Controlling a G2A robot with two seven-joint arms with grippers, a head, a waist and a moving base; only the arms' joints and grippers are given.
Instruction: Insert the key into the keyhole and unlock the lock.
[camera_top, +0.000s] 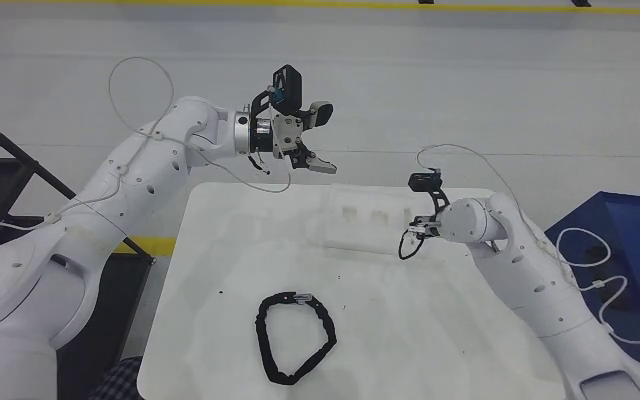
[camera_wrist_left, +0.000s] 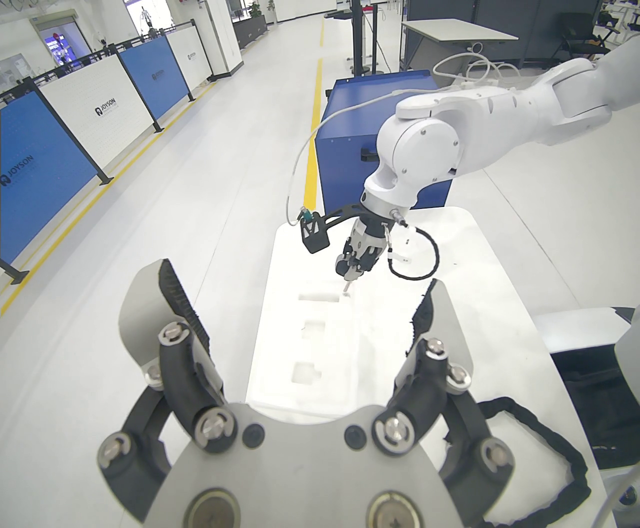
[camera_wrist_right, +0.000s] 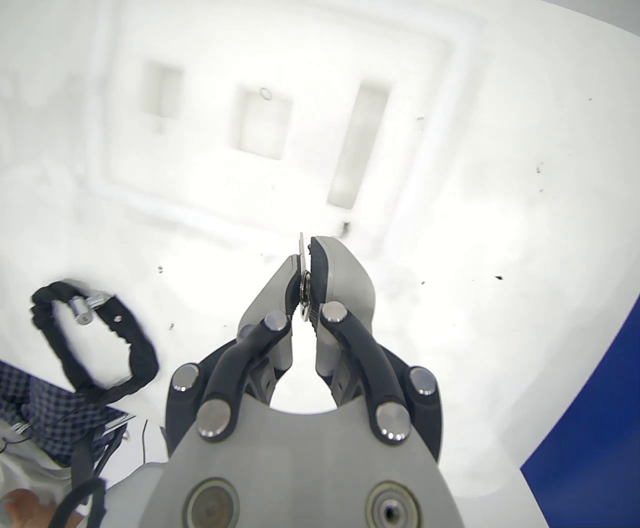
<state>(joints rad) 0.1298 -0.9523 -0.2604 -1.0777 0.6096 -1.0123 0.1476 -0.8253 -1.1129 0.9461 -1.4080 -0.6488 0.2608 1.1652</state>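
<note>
Step in hand: carry of the key (camera_wrist_right: 301, 246) toward the lock, insertion not yet begun. Clamped edge-on in the right tool (camera_wrist_right: 306, 259), closed tight on it, blade tip poking out past the pads. Hanging above the white foam tray (camera_top: 345, 235) at the far side of the table (camera_top: 220, 280), near the tray's long recess. Well apart from the black chain lock (camera_top: 264, 340), lying as a closed loop on the near part of the table, silver lock barrel (camera_wrist_right: 80, 306) at the loop's far end, toward the tray. Keyhole itself too small to make out; presumably on the barrel's round end. Wide open and holding nothing, the left tool (camera_wrist_left: 299, 282), raised off the table's far left edge, well away from both lock and key.

Next, by judgement: right tool across the table and down to the barrel, wrist turned to line the blade up with the barrel's axis, flat of the blade matched to the slot. Probably worth pinning the barrel, or the chain just beside it, with the left tool first, against sliding or rolling of the loose loop under a push. Then slow, straight entry, and a twist only once fully seated. Main risk: slip of the key between the pads, with so little of it gripped.
</note>
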